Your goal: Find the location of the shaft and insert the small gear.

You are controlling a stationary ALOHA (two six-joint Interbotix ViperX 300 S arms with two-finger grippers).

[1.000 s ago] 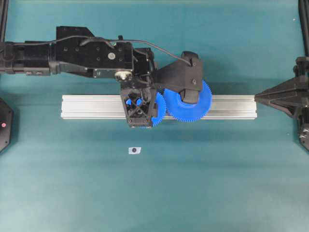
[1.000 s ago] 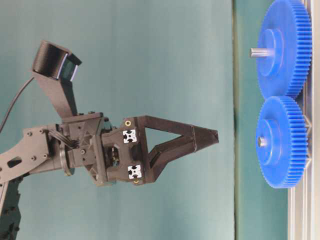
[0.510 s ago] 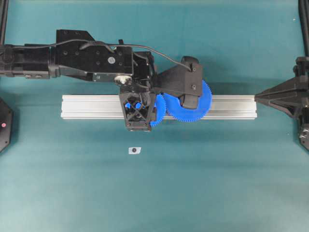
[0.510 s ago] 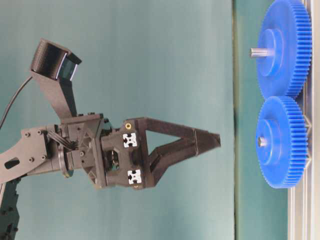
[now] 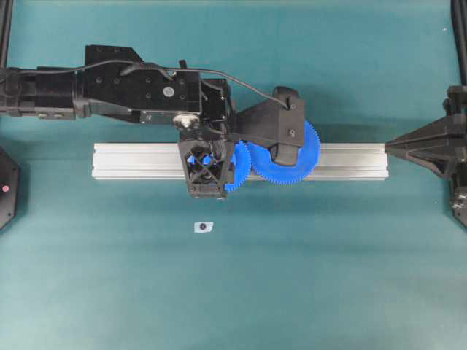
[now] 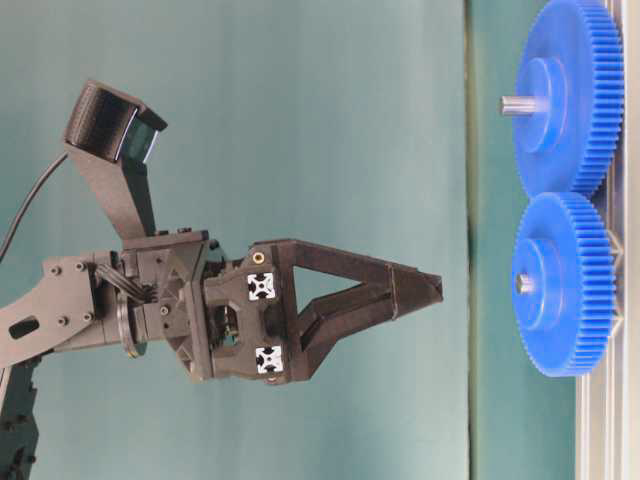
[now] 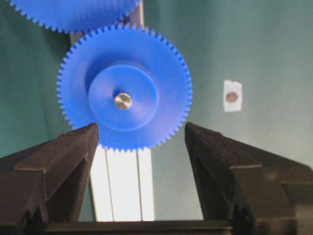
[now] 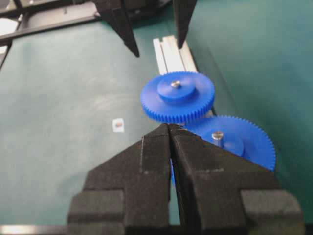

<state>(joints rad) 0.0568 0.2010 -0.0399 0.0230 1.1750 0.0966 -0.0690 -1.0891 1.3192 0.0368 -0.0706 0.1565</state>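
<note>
1. Two blue gears sit side by side on the aluminium rail (image 5: pixel 131 160) in the overhead view. The left gripper (image 5: pixel 206 186) hangs over the small gear (image 5: pixel 239 164), hiding most of it. A white tag lies on the mat, apart from the rail.
2. Table-level view: the left gripper (image 6: pixel 435 285) points at the small gear (image 6: pixel 560 285) without touching it; its spread cannot be told from this side.
3. Left wrist view: the fingers (image 7: pixel 73 147) stand wide apart with nothing between them. The small gear (image 7: pixel 146 58) lies beyond, silvery pin end in its hub, and the white tag is off to its right.
4. Right wrist view: the right gripper (image 8: pixel 170 128) is pressed together and empty. The small gear (image 8: pixel 177 105) is just ahead, the larger gear (image 8: pixel 244 142) beside it.
</note>
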